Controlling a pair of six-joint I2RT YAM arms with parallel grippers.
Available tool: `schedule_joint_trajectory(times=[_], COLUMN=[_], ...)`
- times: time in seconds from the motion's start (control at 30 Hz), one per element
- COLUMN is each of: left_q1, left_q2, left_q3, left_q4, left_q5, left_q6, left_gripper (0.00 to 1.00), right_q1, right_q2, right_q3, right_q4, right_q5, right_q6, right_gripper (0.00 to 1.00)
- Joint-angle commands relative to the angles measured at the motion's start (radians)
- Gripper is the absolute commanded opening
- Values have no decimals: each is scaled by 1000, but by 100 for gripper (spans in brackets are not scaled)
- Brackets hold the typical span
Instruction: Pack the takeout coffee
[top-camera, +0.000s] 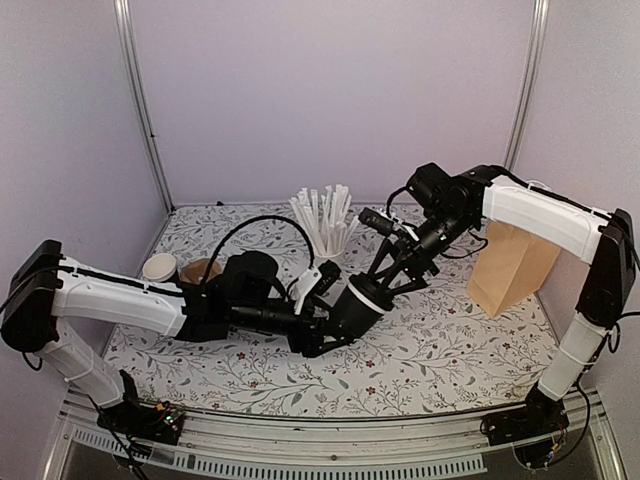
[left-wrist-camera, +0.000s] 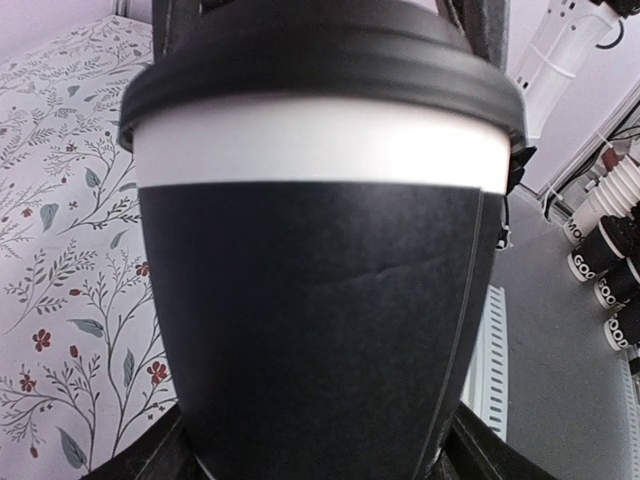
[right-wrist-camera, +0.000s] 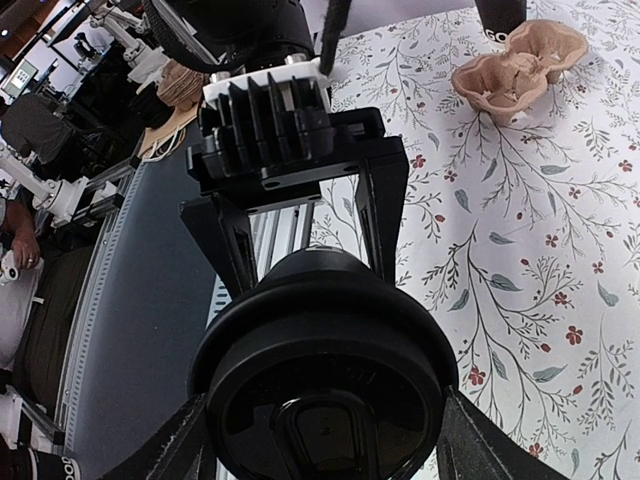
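Note:
The takeout coffee is a black paper cup (top-camera: 352, 312) with a white band under its rim, held tilted above the table's middle. My left gripper (top-camera: 332, 328) is around the cup's body (left-wrist-camera: 310, 330), which fills the left wrist view. The round black lid (top-camera: 372, 293) sits on the cup's rim (left-wrist-camera: 320, 70). My right gripper (top-camera: 386, 283) comes from the right, and its fingers (right-wrist-camera: 185, 445) press both sides of the lid (right-wrist-camera: 325, 360). Behind the lid, the right wrist view shows the left gripper's body (right-wrist-camera: 270, 130).
A white cup of paper-wrapped straws (top-camera: 325, 222) stands behind the grippers. A brown paper bag (top-camera: 512, 265) stands at the right. At the left lies a brown pulp carrier (top-camera: 202, 272), also in the right wrist view (right-wrist-camera: 510, 70), with another cup (top-camera: 158, 267) beside it.

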Motion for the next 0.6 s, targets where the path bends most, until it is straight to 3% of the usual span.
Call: schedule_joint_trajectory(times=[0.0,0.13,0.17,0.2,0.57], left_q1=[-12,-12,-13,-12,-15], left_q2=[-9,-8,-10,-14,-136], left_q3=[-2,-12,-18,-25,-141], left_q4=[72,66,64,63,-44], left_q5=[-34,-82,-98,-106,-204], left_q6=[22,12,11,10,-18], left_gripper=[74,86,98,99,100], right_q1=[17,17,17,17,17], right_q2=[23,11,8,6,36], right_q3=[27,25,24,24,43], right_q4=[-56,-26,-22,-14,-1], right_q5=[-54,2,31,58,449], right_q6=[-53,-26,-18,-13,44], right_gripper=[61,59,59,59,56])
